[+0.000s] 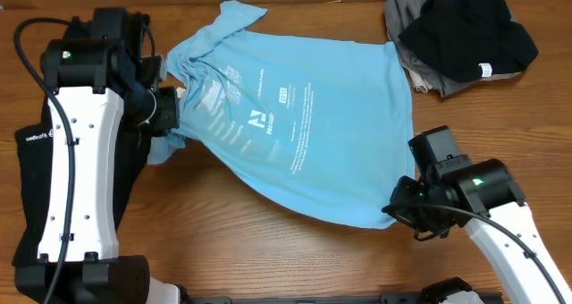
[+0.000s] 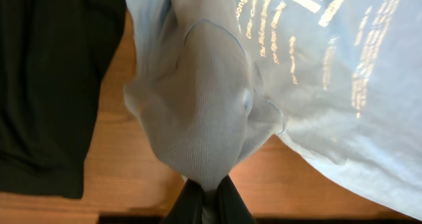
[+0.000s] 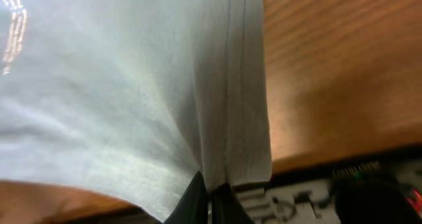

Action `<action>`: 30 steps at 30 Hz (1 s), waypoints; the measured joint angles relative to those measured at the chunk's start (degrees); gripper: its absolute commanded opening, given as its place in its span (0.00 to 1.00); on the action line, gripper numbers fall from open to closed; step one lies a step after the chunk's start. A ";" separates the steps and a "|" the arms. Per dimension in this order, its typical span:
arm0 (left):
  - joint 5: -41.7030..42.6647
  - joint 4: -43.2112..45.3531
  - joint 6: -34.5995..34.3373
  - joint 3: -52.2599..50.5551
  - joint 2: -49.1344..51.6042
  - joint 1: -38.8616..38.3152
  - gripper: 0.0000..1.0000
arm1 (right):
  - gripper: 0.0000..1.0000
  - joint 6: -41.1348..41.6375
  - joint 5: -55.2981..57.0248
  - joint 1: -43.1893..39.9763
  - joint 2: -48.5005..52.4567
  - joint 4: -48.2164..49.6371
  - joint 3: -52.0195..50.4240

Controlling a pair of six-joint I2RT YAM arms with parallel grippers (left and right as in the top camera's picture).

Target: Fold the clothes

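Observation:
A light blue T-shirt (image 1: 295, 116) with white lettering lies across the middle of the table, print side up, partly lifted and stretched between my two arms. My left gripper (image 1: 174, 107) is shut on the shirt's bunched ribbed collar end (image 2: 204, 105), which is pinched between the dark fingers (image 2: 210, 194). My right gripper (image 1: 395, 210) is shut on the shirt's stitched hem corner (image 3: 231, 118) near the front right; in the right wrist view the fabric fans out from the closed fingers (image 3: 210, 197).
A black garment (image 2: 46, 85) lies on the wood to the left, under my left arm (image 1: 80, 143). A heap of black (image 1: 469, 36) and grey (image 1: 416, 18) clothes sits at the back right corner. The table's front edge (image 3: 330, 151) runs well in front of the right gripper.

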 measured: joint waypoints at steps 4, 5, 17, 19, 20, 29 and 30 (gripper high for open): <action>0.00 -0.24 0.00 -4.70 0.00 0.00 0.05 | 0.04 -0.20 -0.02 0.00 -0.35 -3.78 1.75; 0.00 -0.24 -0.02 -6.36 0.00 0.00 0.04 | 0.04 -0.22 -0.04 -0.02 -0.35 -4.22 1.75; -1.31 7.61 -4.57 -21.90 -2.89 0.00 0.04 | 0.04 -4.15 0.68 -9.25 0.39 1.66 1.75; -2.69 10.36 -5.97 -22.86 -3.96 0.00 0.04 | 0.04 -5.99 0.74 -10.78 1.97 5.46 1.77; -3.30 11.56 -6.54 -23.04 -4.28 0.00 0.04 | 0.04 -6.58 0.76 -11.08 2.80 6.80 1.77; -5.88 18.03 -9.25 -23.15 -4.96 0.00 0.04 | 0.04 -10.78 0.24 -11.19 10.05 14.12 1.79; -6.05 18.78 -9.29 -23.08 -5.22 0.00 0.04 | 0.04 -11.08 0.24 -11.21 10.05 15.17 1.84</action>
